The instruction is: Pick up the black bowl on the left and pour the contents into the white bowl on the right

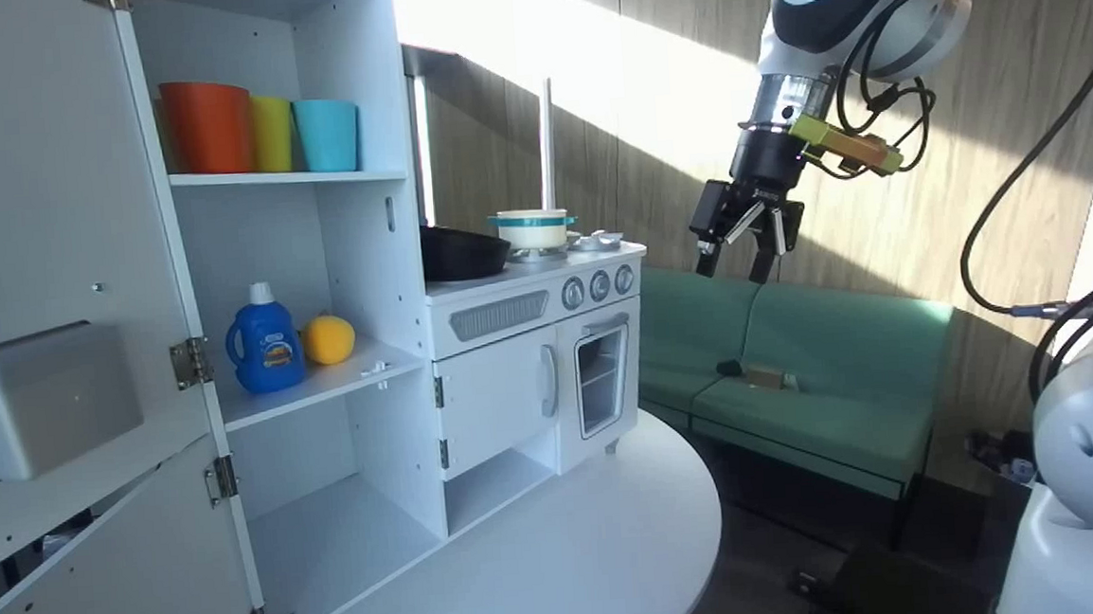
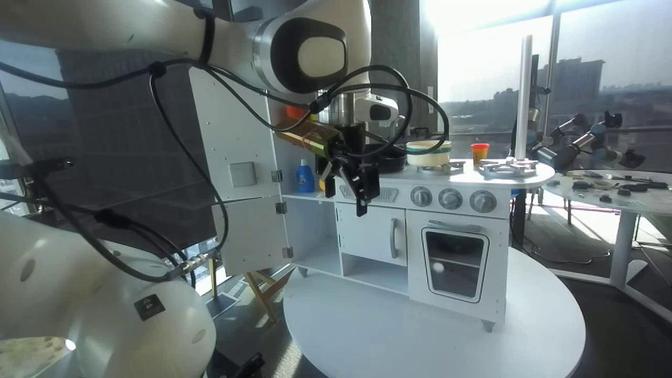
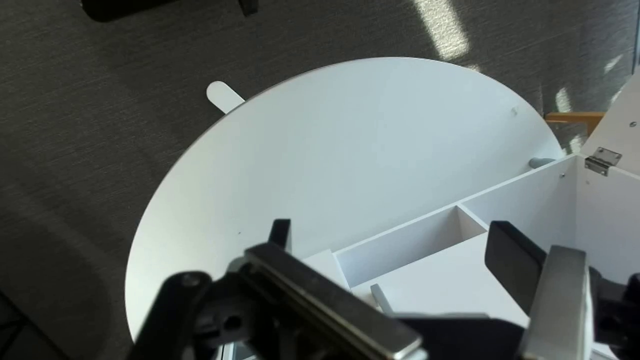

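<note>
Sunlit wood panelling backs the room in an exterior view, and at six o'clock a round white bench bears a toy kitchen unit. Its open doors, at nine o'clock, are cut off by the frame. Rightward along the upper shelf stand an orange cup, a yellow cup and a light-blue cup, the yellow one partly hidden. At six o'clock from them, a blue bottle stands upright, a round yellow thing just beside it at three o'clock. Further right, the black bowl sits on the worktop, its left part hidden by the cabinet wall. Between two and three o'clock from it, near, the white bowl sits on a burner. What either bowl holds cannot be made out. Past three o'clock from the white bowl, well apart, the end effector hangs with fingers spread; the wrist view shows its pads wide apart, partly blurred. Its arm is cut off between one and two o'clock. It covers parts of the round yellow thing and the black bowl in an exterior view.
</note>
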Controlling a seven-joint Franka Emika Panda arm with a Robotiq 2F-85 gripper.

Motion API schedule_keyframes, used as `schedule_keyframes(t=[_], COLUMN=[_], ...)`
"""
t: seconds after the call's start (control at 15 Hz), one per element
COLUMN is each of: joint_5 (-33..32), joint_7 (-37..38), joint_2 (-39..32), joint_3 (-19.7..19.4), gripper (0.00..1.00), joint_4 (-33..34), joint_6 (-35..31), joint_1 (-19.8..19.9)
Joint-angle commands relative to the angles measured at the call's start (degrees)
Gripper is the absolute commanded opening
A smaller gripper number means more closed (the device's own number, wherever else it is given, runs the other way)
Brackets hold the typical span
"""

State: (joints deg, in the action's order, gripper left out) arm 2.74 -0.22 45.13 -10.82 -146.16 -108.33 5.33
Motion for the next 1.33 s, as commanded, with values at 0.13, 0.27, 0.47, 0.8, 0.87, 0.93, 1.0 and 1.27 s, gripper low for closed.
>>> schedule_keyframes(t=[0.13,0.27,0.47,0.8,0.87,0.93,1.0,1.27], joint_5=[3.0,3.8,7.3,13.5,13.7,13.2,13.2,17.3], joint_7=[-1.5,0.2,3.8,16.6,19.0,21.8,24.3,29.1], joint_2=[-8.3,-12.5,-20.8,-34.8,-37.2,-39.3,-41.3,-47.9], joint_3=[1.2,1.9,2.9,5.7,6.3,7.0,7.4,8.2], gripper=[1.0,1.0,1.0,1.0,1.0,1.0,1.0,1.0], joint_4=[5.8,10.2,19.4,34.8,37.9,40.3,42.7,50.8], joint_6=[-8.1,-11.1,-15.2,-17.7,-16.6,-16.2,-15.2,-10.6], joint_1=[-1.4,-1.6,-2.0,-1.9,-2.1,-2.0,-2.1,-2.8])
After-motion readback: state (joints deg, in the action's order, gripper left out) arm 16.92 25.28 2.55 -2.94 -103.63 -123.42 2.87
